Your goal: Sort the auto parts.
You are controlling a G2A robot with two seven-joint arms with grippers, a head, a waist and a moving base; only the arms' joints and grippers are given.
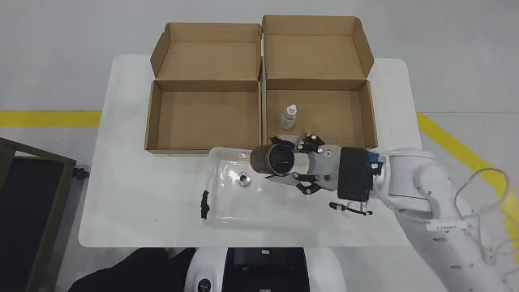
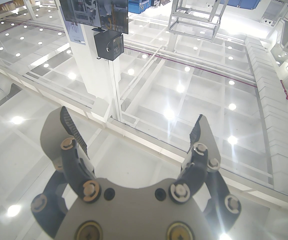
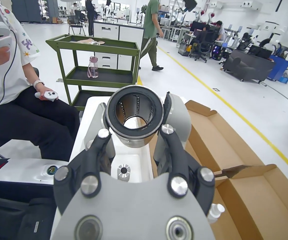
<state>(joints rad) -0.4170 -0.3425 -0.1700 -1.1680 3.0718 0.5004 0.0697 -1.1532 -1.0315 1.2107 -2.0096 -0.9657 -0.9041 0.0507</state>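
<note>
Watching from above the tabletop [image 1: 130, 170], I see the right jaws clamped on a steel bearing sleeve [image 3: 135, 139], one jaw on either side of its barrel. The sleeve hangs over the far edge of the clear tray [image 1: 235, 211], just short of the near walls of two cardboard boxes and close to where they meet.

Its long axis runs in line with the jaws' own reach, across the tabletop from the robot's right toward its left, with the open bore facing back toward the wrist; the boxes therefore lie off to the side of that axis, farther from the robot, not ahead of it.

The left box [image 1: 203, 122] sits a little to the robot's left of the sleeve; the right box [image 1: 336, 118] holds a small white bottle [image 1: 289, 116]; a small metal bush [image 1: 243, 180] rests in the tray.

The left jaws stand wide apart with nothing between them, pointed up at the ceiling [image 2: 159, 76]; the right arm is plainly the nearer one.

By my reckoning the sleeve is being carried to a box; the coming move looks like a short shift away from the robot, over a box wall, then a release. With the bottle already in the right box I'd guess the left — though I can't be sure.
</note>
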